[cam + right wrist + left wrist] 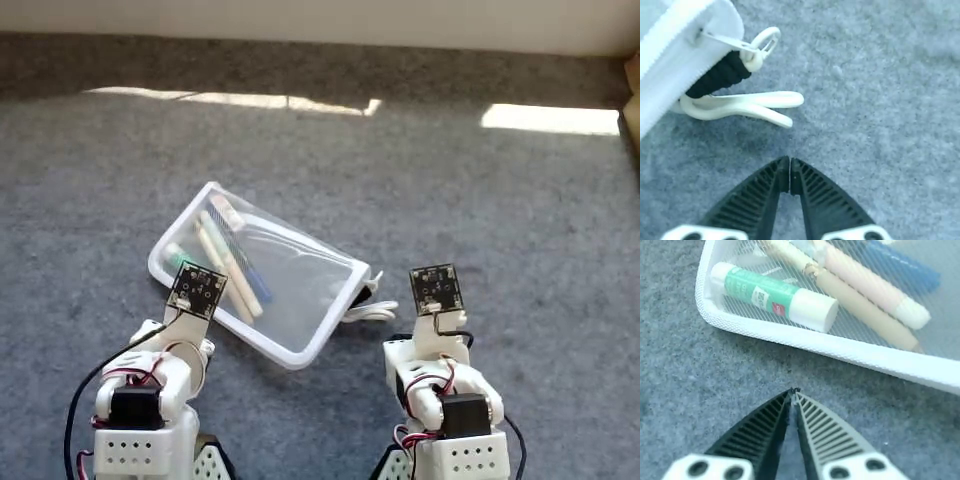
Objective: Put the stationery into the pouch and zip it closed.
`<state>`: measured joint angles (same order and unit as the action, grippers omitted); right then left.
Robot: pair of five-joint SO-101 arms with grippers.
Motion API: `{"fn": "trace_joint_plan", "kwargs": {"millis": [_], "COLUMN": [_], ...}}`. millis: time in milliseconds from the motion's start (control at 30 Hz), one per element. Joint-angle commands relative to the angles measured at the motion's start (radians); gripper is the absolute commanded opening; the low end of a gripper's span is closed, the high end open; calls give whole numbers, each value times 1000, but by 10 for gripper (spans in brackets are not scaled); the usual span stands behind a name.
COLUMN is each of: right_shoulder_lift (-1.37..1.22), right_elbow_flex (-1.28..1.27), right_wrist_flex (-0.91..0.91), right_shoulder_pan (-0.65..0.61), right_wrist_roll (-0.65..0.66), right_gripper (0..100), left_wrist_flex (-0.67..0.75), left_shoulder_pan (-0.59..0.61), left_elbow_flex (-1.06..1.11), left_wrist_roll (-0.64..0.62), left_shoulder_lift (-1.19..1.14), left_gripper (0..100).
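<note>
Two arms flank the work in the high view, the left arm (150,385) and the right arm (440,385). The white mesh pouch (290,295) lies flat on the grey carpet (480,200) ahead of them, slanting across the gap between them. The stationery (230,262) sits inside it, bunched at the end nearer the left arm.

In the left wrist view the left gripper (794,390) has its jaws pressed together on nothing, with its tips low over the carpet and just short of the pouch's rim. Straight ahead, behind the mesh, lie a green glue stick (772,296), a cream pen (865,315), a pale marker (875,290) and a blue pen (905,265).

In the right wrist view the right gripper (790,167) is likewise pinched together and empty. Ahead of its tips, clear of them, lies the white strap loop (745,105). Beyond the loop is the zip pull (762,42), at the pouch's corner.

The filling looks done, since every piece seen is inside. The pull seems to sit at the end of its run, so the zip is probably closed. Too little of the teeth shows to be sure, and at most a last tug would remain.
</note>
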<state>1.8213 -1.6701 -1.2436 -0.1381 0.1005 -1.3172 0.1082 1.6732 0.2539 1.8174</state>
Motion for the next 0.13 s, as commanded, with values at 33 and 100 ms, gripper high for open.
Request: {"fn": "trace_joint_plan", "kwargs": {"millis": [33,100], "right_shoulder_lift": [15,15], "right_elbow_flex": [-124,-124], "right_wrist_flex": [-5,-5], "right_shoulder_pan": [10,10], "right_wrist_roll": [-3,-3], "right_gripper": [5,5], "left_wrist_flex": [-5,-5], "left_shoulder_pan": [5,5], "left_elbow_flex": [22,22], "left_wrist_roll": [-8,-8], "left_shoulder_lift": [4,4], "left_gripper": [5,5]}}
